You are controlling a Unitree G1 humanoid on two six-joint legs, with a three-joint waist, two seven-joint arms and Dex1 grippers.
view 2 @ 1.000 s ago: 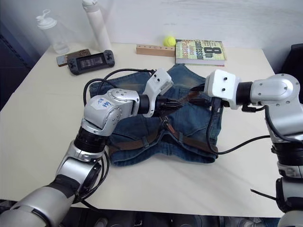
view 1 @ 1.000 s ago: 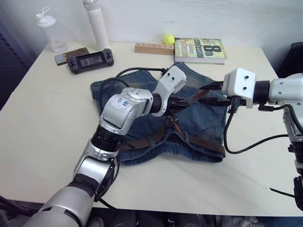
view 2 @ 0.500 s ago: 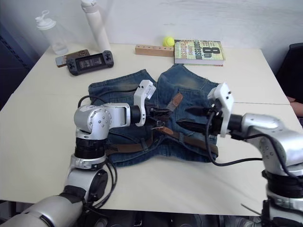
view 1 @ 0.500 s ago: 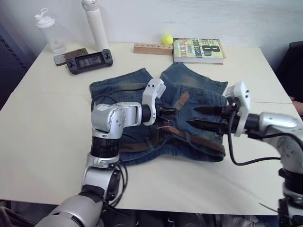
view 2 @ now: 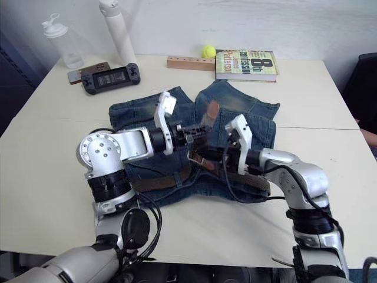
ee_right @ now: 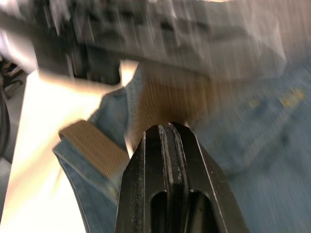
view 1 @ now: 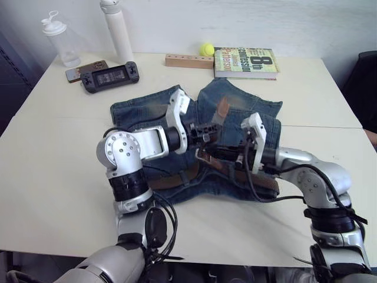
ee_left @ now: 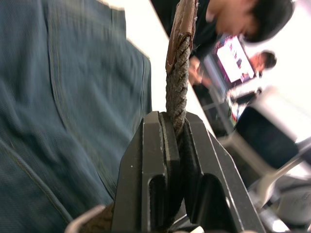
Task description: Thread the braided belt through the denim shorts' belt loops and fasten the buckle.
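Note:
The denim shorts (view 1: 147, 112) lie flat in the middle of the table. The braided belt (view 1: 177, 177) runs along their near edge and rises at the middle. My left gripper (view 1: 206, 131) is shut on the belt just below its tan tip (view 1: 222, 110), which stands upright; the left wrist view shows the woven strap (ee_left: 177, 73) clamped between the fingers (ee_left: 155, 160). My right gripper (view 1: 207, 154) points leftward just under the left one, fingers (ee_right: 170, 145) shut, tips against a brown stretch of belt. Whether they pinch it I cannot tell. The buckle shows just below the gripper tips, and belt loops show along the shorts' near edge.
Along the far edge sit a book (view 1: 247, 62), a tennis ball (view 1: 207, 49), a wooden block (view 1: 188, 61), a game console (view 1: 111, 76), a phone (view 1: 82, 69) and two bottles (view 1: 118, 29). A person (ee_left: 243, 19) sits beyond the table's right side.
My right gripper swung in from the right to just under the left gripper and closed from about half open. The left gripper kept its hold and raised the belt tip upright.

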